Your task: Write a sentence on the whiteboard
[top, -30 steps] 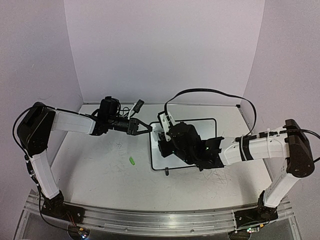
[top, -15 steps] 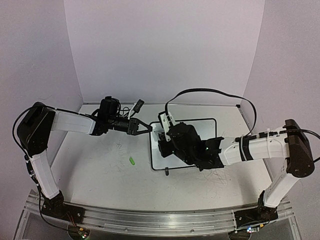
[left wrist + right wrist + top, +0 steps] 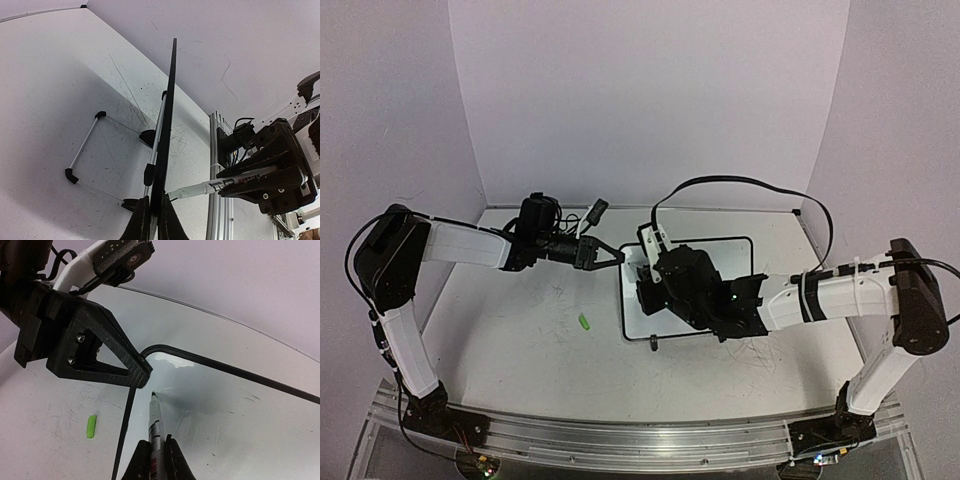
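The whiteboard stands at mid-table; in the left wrist view it is an edge-on black line. My left gripper is shut on its left edge, the fingers pinching the frame. My right gripper is shut on a white marker, and in the top view it hovers over the board's left part. The marker tip rests on the white surface near the upper left corner, just beside the left gripper. The sentence is out of view: I make out no lettering on the surface that shows.
A green marker cap lies on the table left of the board, also visible from the right wrist. The board's wire stand and black foot stick out. White walls enclose the table on three sides.
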You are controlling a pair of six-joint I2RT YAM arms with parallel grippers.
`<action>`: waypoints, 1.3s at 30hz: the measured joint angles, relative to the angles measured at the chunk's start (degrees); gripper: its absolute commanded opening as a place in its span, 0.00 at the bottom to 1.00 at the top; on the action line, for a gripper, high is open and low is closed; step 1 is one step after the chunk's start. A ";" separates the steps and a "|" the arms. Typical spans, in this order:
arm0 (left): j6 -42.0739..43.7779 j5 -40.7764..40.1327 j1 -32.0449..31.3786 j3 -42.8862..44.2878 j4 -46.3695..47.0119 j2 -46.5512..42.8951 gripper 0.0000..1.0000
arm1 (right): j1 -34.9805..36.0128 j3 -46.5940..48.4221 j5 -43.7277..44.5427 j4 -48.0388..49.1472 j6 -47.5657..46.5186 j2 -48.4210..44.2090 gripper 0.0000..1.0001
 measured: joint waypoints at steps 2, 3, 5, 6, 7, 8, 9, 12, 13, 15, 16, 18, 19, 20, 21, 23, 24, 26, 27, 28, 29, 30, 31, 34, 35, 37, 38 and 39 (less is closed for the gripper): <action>0.00 -0.01 0.00 0.00 0.01 0.00 0.00 | 0.01 0.00 -0.10 -0.13 0.16 0.00 0.00; -0.01 -0.02 0.00 0.00 0.00 0.00 0.00 | 0.01 -0.01 -0.17 -0.21 0.26 0.00 0.00; -0.01 -0.04 0.00 0.00 -0.01 0.00 0.00 | 0.00 -0.03 -0.39 -0.35 0.55 0.00 0.00; -0.02 -0.04 0.00 0.00 -0.01 0.00 0.00 | 0.00 -0.05 -0.53 -0.38 0.76 0.00 0.00; -0.02 -0.04 0.00 0.00 0.00 0.00 0.00 | 0.01 -0.08 -0.61 -0.38 0.93 0.00 0.00; -0.02 -0.10 0.00 0.00 0.00 0.00 0.00 | 0.01 -0.23 -0.72 -0.37 1.09 0.00 0.00; -0.02 -0.18 0.00 0.00 -0.01 0.00 0.00 | 0.02 -0.39 -0.83 -0.36 1.27 0.00 0.00; -0.02 -0.36 0.00 0.00 -0.03 0.00 0.00 | 0.02 -0.97 -1.36 -0.34 1.82 0.00 0.00; -0.02 -0.39 0.00 0.00 -0.05 0.00 0.00 | 0.04 -1.16 -1.60 -0.32 2.03 0.00 0.00; -0.02 -0.43 0.00 0.00 -0.06 0.00 0.00 | 0.14 -1.57 -2.13 -0.36 2.55 0.00 0.00; -0.02 -0.43 0.00 0.00 -0.06 0.00 0.00 | 0.21 -1.74 -2.31 -0.36 2.75 0.00 0.00; -0.02 -0.43 0.00 0.00 -0.06 0.00 0.00 | 0.34 -2.11 -2.66 -0.36 3.18 0.00 0.00; -0.02 -0.44 0.00 0.00 -0.06 0.00 0.00 | 0.36 -2.25 -2.83 -0.36 3.34 0.00 0.00; -0.02 -0.44 0.00 0.00 -0.06 0.00 0.00 | 0.42 -2.36 -2.92 -0.37 3.50 0.00 0.00; -0.02 -0.44 0.00 0.00 -0.06 0.00 0.00 | 0.47 -2.42 -2.99 -0.44 3.68 0.00 0.00; -0.02 -0.42 0.00 0.00 -0.06 0.00 0.00 | 0.57 -2.43 -3.09 -0.59 3.99 0.00 0.00; -0.02 -0.42 -0.01 0.00 -0.06 0.00 0.00 | 0.57 -2.43 -3.10 -0.64 4.08 0.00 0.00; -0.02 -0.42 -0.02 0.00 -0.06 0.00 0.00 | 0.57 -2.43 -3.11 -0.68 4.15 0.00 0.00; -0.02 -0.42 -0.02 0.00 -0.06 0.00 0.00 | 0.58 -2.43 -3.11 -0.71 4.15 0.00 0.00; -0.02 -0.42 -0.02 0.00 -0.06 0.00 0.00 | 0.59 -2.43 -3.11 -0.73 4.15 0.00 0.00; -0.02 -0.42 -0.02 0.00 -0.06 0.00 0.00 | 0.57 -2.43 -3.11 -0.73 4.15 0.00 0.00; -0.02 -0.42 -0.02 0.00 -0.06 0.00 0.00 | 0.57 -2.43 -3.13 -0.73 4.15 0.00 0.00; -0.01 -0.42 -0.02 0.00 -0.06 0.00 0.00 | 0.57 -2.43 -3.20 -0.75 4.15 -0.04 0.00; -0.02 -0.35 -0.04 0.00 -0.06 -0.02 0.00 | 0.57 -2.77 -3.95 -0.70 4.06 -0.69 0.00; -0.02 -0.35 -0.06 0.00 -0.04 -0.05 0.00 | 0.57 -3.30 -4.16 -0.51 4.06 -1.30 0.00; -0.01 -0.37 -0.12 0.00 -0.03 -0.11 0.00 | 0.55 -4.16 -4.39 -0.28 3.98 -2.73 0.00; -0.01 -0.36 -0.13 0.00 -0.03 -0.12 0.00 | 0.55 -4.28 -4.40 -0.21 3.88 -3.31 0.00; -0.02 -0.35 -0.13 0.00 -0.03 -0.13 0.00 | 0.55 -4.28 -4.40 0.20 3.78 -3.67 0.00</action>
